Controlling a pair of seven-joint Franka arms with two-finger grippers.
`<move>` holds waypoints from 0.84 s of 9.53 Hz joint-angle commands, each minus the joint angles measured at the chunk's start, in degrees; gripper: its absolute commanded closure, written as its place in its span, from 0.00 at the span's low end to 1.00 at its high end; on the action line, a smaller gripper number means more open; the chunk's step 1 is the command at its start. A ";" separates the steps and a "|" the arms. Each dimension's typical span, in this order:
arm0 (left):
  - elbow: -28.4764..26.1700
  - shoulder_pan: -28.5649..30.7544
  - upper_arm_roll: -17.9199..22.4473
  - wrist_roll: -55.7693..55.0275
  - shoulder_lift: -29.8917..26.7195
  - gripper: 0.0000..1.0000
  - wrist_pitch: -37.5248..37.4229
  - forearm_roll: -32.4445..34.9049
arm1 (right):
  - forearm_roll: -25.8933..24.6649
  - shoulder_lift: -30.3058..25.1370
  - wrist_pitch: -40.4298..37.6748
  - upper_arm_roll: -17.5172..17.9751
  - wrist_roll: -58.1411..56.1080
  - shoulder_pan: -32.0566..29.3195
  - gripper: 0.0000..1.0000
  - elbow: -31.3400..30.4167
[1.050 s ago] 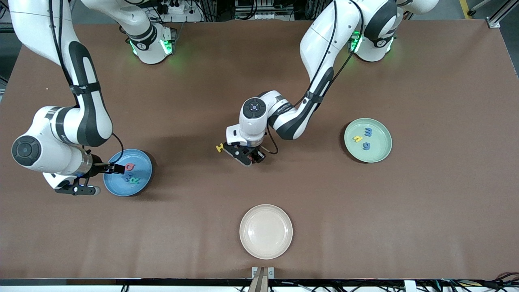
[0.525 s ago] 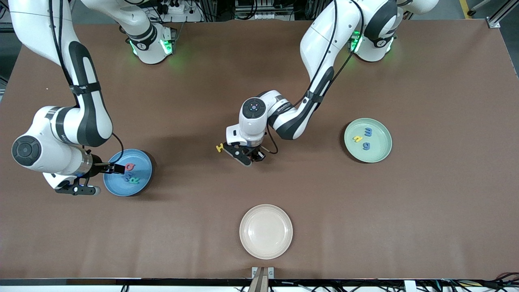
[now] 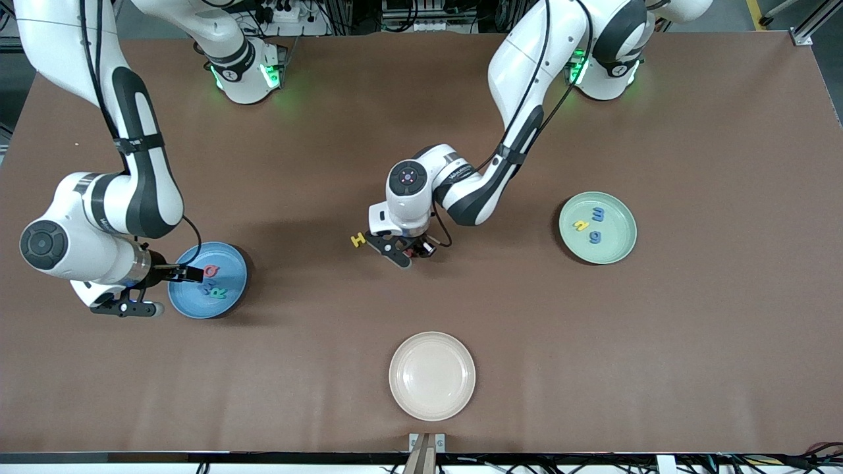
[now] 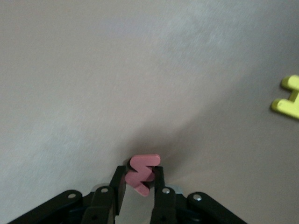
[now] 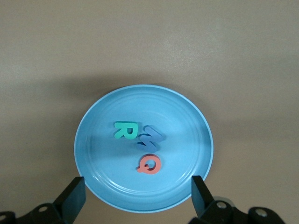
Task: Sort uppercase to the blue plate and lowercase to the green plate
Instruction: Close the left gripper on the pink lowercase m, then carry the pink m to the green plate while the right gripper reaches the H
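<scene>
My left gripper (image 3: pixel 409 253) is shut on the red lowercase w (image 4: pixel 142 172), low over the middle of the table. The yellow uppercase H (image 3: pixel 357 239) lies flat on the table beside it, and its edge shows in the left wrist view (image 4: pixel 289 99). My right gripper (image 3: pixel 192 273) hangs open over the rim of the blue plate (image 3: pixel 190 301), its fingers (image 5: pixel 74 195) wide apart. In that plate (image 5: pixel 184 140) lie green R (image 5: pixel 125 129), blue M (image 5: pixel 150 137) and red Q (image 5: pixel 149 164). The green plate (image 3: pixel 617 247) holds yellow n (image 3: pixel 580 225), blue m (image 3: pixel 598 213) and blue g (image 3: pixel 595 237).
A cream plate (image 3: pixel 431 375) with nothing in it sits nearest the front camera, mid-table. The brown table surface (image 3: pixel 691 342) runs bare between the three plates. The right arm's elbow (image 3: pixel 43 245) hangs over the table edge at its own end.
The left gripper's fingers have closed on the red w and the hand has shifted slightly, staying at the same height. The right arm has not moved.
</scene>
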 commanded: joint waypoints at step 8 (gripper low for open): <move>-17.45 17.36 -0.46 16.06 -22.04 1.00 -15.54 -1.45 | 2.49 -1.22 0.54 1.51 0.97 10.49 0.00 -0.40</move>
